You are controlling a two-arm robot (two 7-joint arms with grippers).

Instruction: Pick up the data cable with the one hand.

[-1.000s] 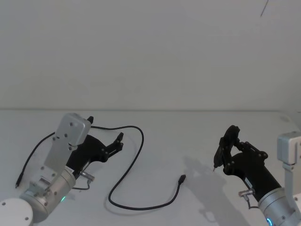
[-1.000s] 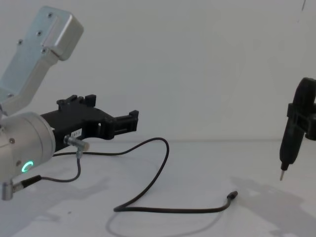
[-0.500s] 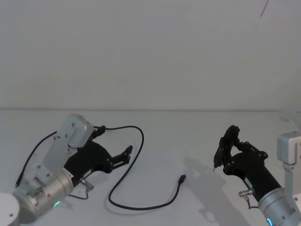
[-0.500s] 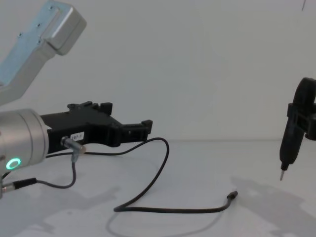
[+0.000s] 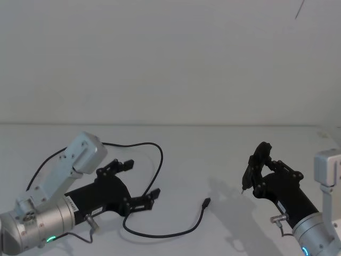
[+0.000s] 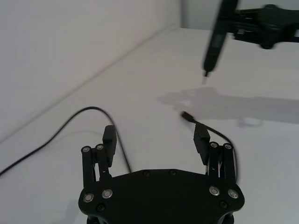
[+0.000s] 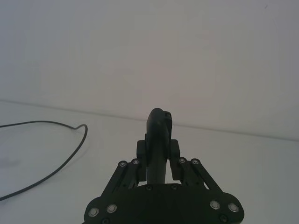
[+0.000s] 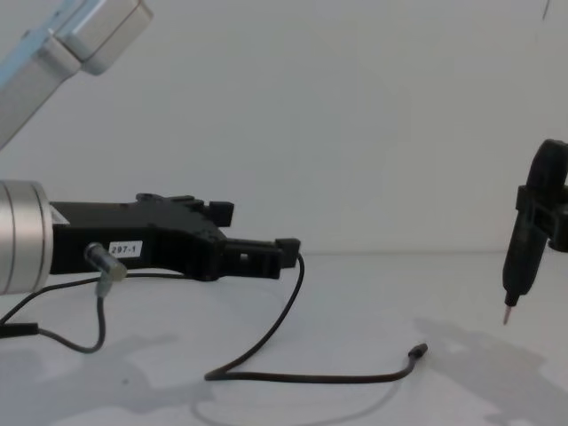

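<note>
Where the left gripper hangs low over the middle of the data cable, its jaws are spread wide and grip nothing. In the left wrist view, one run of the cable passes into the gap close beside one finger; whether they touch cannot be told. In the chest view, the forward fingertip sits just beside the top of the cable's tall bend. A white label is on the gripper body.

The cable lies slack on the white table. It makes a far loop, a long run back toward the robot, a tight bend, then a shallow curve out to its plug tip. The plug tip rests free at the cable's right end.

The right gripper is well to the right of the cable and apart from it. It is clamped on a black pen-shaped tool, which points metal tip down and is raised off the table beyond the plug tip.
</note>
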